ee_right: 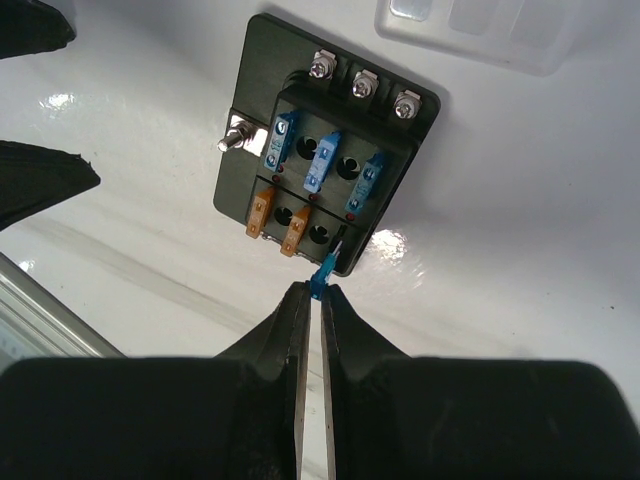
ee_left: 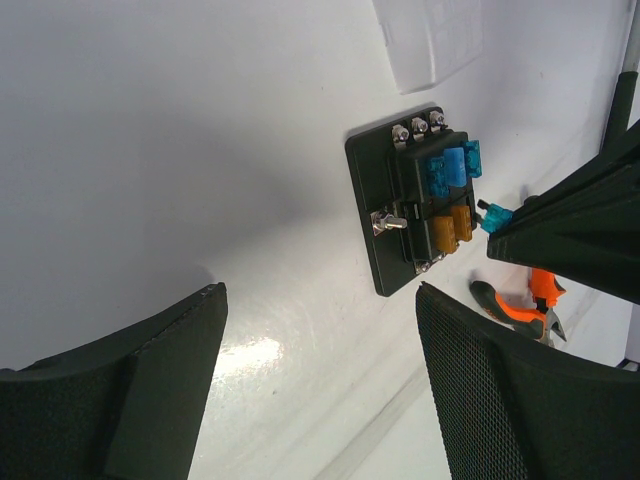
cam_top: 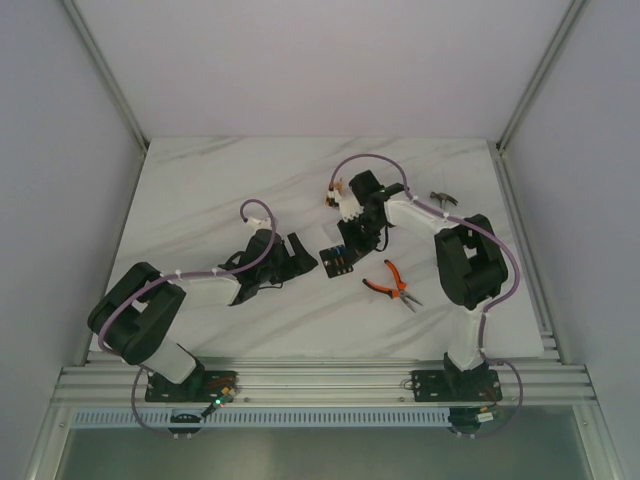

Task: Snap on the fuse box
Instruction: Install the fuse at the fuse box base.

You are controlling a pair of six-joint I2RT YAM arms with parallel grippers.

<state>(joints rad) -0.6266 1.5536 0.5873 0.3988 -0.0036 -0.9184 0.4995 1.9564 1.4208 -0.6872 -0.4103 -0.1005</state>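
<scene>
1. Top external view, left of centre: the left gripper (cam_top: 298, 254) hangs low over the marble table (cam_top: 200, 200), its jaws spread wide and holding nothing. It points at the fuse box from just beside it, probably so that it can brace the box if it slides.
2. Centre of that frame: the fuse box (cam_top: 338, 262) lies flat on the table between the two grippers, top face up. The right wrist view shows three blue fuses in its upper row and two orange ones in the lower row. The lower-right slot looks unfilled.
3. Right wrist view, bottom centre: the right gripper (ee_right: 320, 292) has its fingers clenched on a small blue fuse (ee_right: 322, 268). It appears to be gripped by its body, which would leave the blades free to go into the slot. The fuse's far end sits at the empty lower-right slot. Whether it has entered the slot cannot be told.
4. Top external view, right of the box: the orange-handled pliers (cam_top: 393, 285) lie on the table near the box but apart from it, and neither gripper touches them.
5. Upper right of the right wrist frame: a clear plastic cover (ee_right: 480, 35) lies just beyond the box. It is probably the piece to snap on once the last fuse is seated.
</scene>
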